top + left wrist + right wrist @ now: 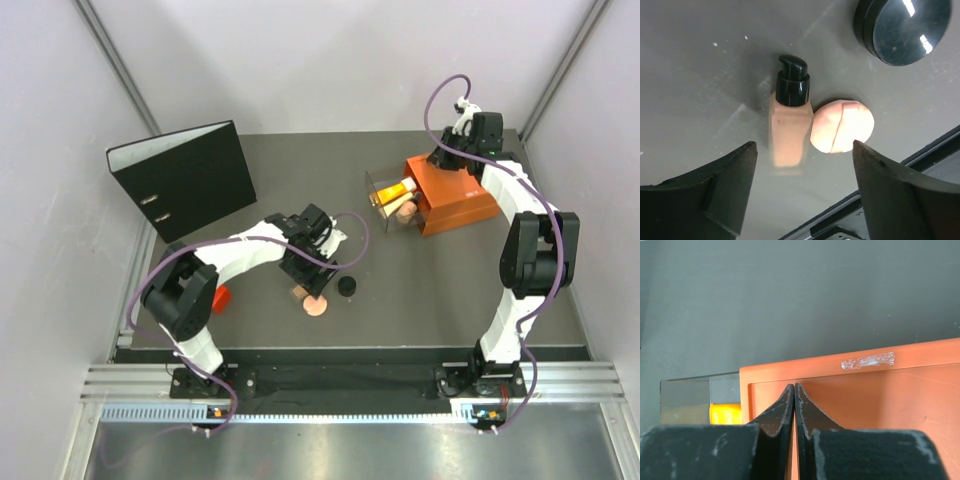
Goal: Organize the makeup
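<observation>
Partly done: orange-yellow tube [393,190] in clear drawer [372,185]; pump bottle [788,131], pink powder puff and black jar [902,27] lie loose at the drawer's 7 o'clock. Left gripper [804,150] open, empty; right gripper [794,390] closed, empty.

A black binder [185,180] sits at the far left of the grey bench [400,300]. An orange box [462,203] lies far right, with a clear drawer [378,186] sticking out on its left. A small red thing [220,298], perhaps a cap, lies near the left edge, partly hidden.
</observation>
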Action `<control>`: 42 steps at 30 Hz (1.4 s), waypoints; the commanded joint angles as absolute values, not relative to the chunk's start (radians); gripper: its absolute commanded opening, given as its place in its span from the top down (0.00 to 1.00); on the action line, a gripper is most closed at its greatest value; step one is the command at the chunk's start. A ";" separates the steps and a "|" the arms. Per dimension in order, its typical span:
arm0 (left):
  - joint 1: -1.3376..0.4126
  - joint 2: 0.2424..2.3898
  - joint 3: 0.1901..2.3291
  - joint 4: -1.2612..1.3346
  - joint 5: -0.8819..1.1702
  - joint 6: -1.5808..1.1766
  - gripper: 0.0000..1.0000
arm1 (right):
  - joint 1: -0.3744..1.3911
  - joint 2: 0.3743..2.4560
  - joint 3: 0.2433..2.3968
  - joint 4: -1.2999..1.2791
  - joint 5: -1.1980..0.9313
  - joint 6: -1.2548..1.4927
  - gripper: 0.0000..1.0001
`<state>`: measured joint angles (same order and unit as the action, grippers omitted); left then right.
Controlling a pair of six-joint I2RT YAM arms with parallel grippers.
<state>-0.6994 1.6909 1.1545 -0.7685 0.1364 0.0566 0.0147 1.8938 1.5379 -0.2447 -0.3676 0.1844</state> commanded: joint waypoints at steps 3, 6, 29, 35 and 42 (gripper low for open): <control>-0.703 1.727 1.135 -0.735 0.155 0.049 0.31 | 0.008 1.991 1.457 -0.488 -0.324 0.166 1.00; -0.701 1.752 1.134 -0.716 0.149 0.057 0.35 | 0.008 1.993 1.457 -0.488 -0.322 0.161 1.00; -0.667 1.910 1.442 -0.741 0.009 0.117 0.75 | 0.008 2.006 1.477 -0.495 -0.328 0.161 1.00; -0.647 2.022 1.509 -0.724 -0.017 0.132 0.65 | 0.008 2.010 1.479 -0.499 -0.330 0.160 1.00; -0.635 2.092 1.552 -0.690 -0.012 0.126 0.55 | 0.008 2.003 1.471 -0.497 -0.330 0.160 1.00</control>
